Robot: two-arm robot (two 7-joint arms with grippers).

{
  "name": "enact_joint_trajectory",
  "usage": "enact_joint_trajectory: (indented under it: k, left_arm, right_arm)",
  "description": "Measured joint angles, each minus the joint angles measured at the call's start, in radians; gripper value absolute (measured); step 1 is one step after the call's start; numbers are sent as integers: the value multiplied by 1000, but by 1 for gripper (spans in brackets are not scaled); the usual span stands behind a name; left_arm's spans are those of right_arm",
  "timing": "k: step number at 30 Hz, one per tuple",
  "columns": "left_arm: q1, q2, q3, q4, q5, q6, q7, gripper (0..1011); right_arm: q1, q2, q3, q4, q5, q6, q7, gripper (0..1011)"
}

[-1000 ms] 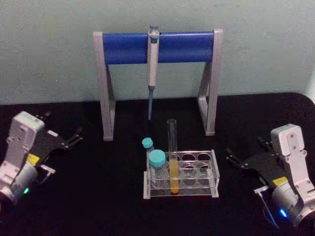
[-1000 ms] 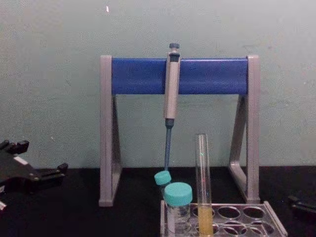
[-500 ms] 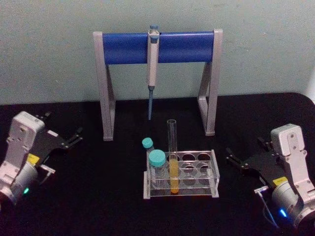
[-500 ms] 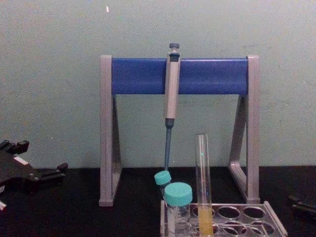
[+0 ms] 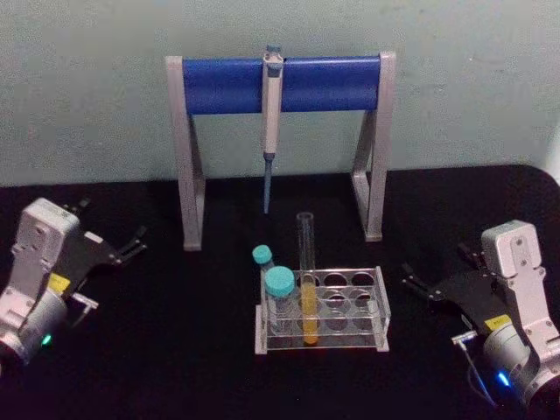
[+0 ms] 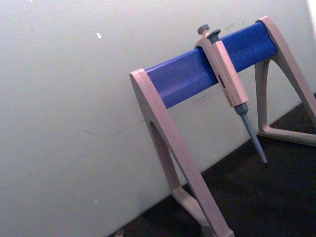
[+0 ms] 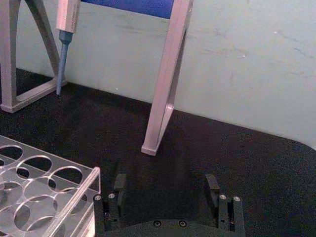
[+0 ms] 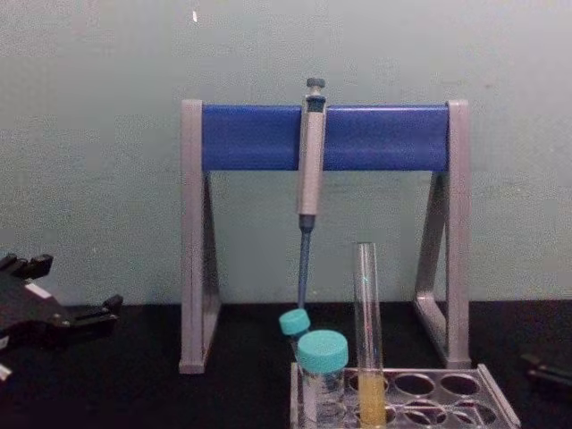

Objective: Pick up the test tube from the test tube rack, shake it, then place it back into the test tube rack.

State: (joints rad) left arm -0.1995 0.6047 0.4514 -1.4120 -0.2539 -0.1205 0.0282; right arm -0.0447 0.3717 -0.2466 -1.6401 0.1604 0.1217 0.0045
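Observation:
The test tube (image 5: pixel 306 273) stands upright in a hole near the left end of the clear test tube rack (image 5: pixel 360 308), yellow-orange liquid filling its lower part. From the chest the test tube (image 8: pixel 367 344) rises well above the rack (image 8: pixel 487 395). My left gripper (image 5: pixel 109 226) rests open on the black table far to the left of the rack, holding nothing. My right gripper (image 5: pixel 435 267) sits open just right of the rack, also holding nothing. In the right wrist view its fingers (image 7: pixel 119 183) stand wide apart beside the rack's corner (image 7: pixel 74 190).
A blue-and-grey pipette stand (image 5: pixel 227 85) spans the back of the table, with a pipette (image 5: pixel 271 114) hanging from its bar. Two teal-capped vials (image 5: pixel 280 287) stand at the rack's left end. Black table surface lies on both sides of the rack.

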Motion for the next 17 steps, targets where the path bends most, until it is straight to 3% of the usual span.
enact_joint_trajectory:
  k: [17]
  left_arm:
    - [0,0,0,0,0,0,0,1001]
  right_arm:
    - [0,0,0,0,0,0,0,1000]
